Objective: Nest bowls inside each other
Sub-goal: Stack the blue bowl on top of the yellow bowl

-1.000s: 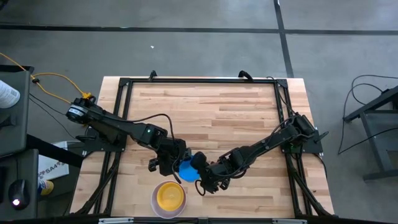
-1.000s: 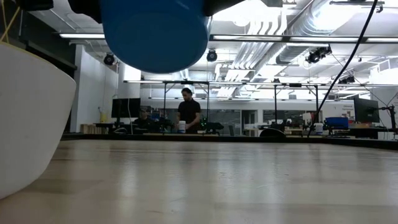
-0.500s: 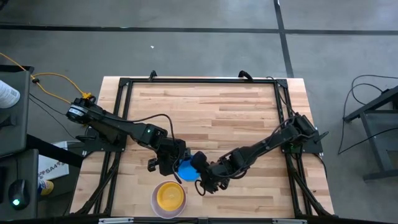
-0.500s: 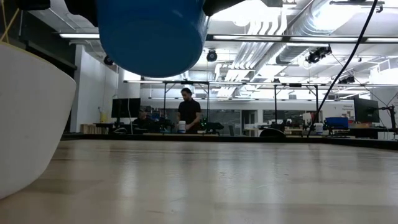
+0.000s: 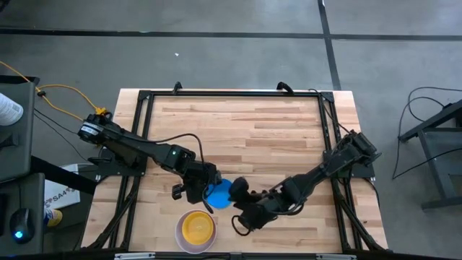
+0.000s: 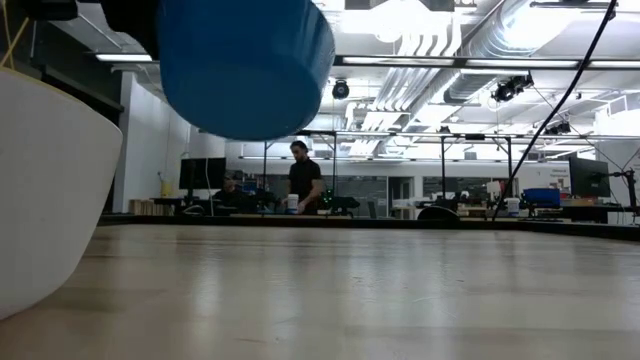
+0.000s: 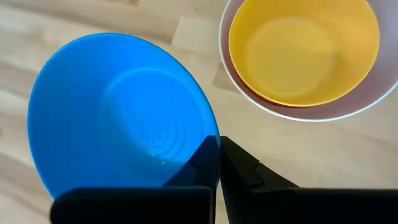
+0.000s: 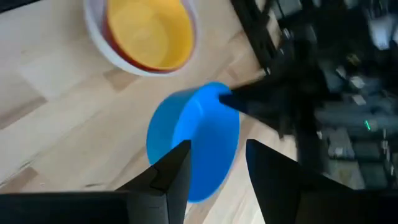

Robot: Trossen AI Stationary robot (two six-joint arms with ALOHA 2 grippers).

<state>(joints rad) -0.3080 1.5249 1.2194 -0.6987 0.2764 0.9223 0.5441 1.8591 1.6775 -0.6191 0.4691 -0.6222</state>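
My left gripper [image 5: 204, 189] is shut on a blue bowl [image 5: 221, 193], which hangs tilted above the wooden table, just left of the near middle. The low view shows the blue bowl [image 6: 245, 65] clear of the tabletop. My right gripper [image 5: 240, 206] stands open just right of the bowl, and its fingers [image 8: 177, 168] touch nothing. At the near edge a yellow bowl [image 5: 196, 227] sits nested in a white bowl [image 5: 180, 236]. A thin red rim [image 7: 280, 101] shows between those two. My left gripper pinches the blue bowl's rim [image 7: 211, 127], one finger inside the bowl and one outside. The fingers slant down from the table's left side. The bowl is lifted clear and tilted, its opening turned toward the left wrist camera.
A black frame [image 5: 231, 94] runs round the table's edges. The far half of the wooden top [image 5: 245, 123] holds no objects. The white bowl's wall [image 6: 50, 190] fills the low view's left side. People stand in the room beyond the table [image 6: 303, 175].
My right gripper has risen a little beside the blue bowl, leaving the bowl to my left gripper. The blue bowl has tipped slightly and stayed lifted in the same place.
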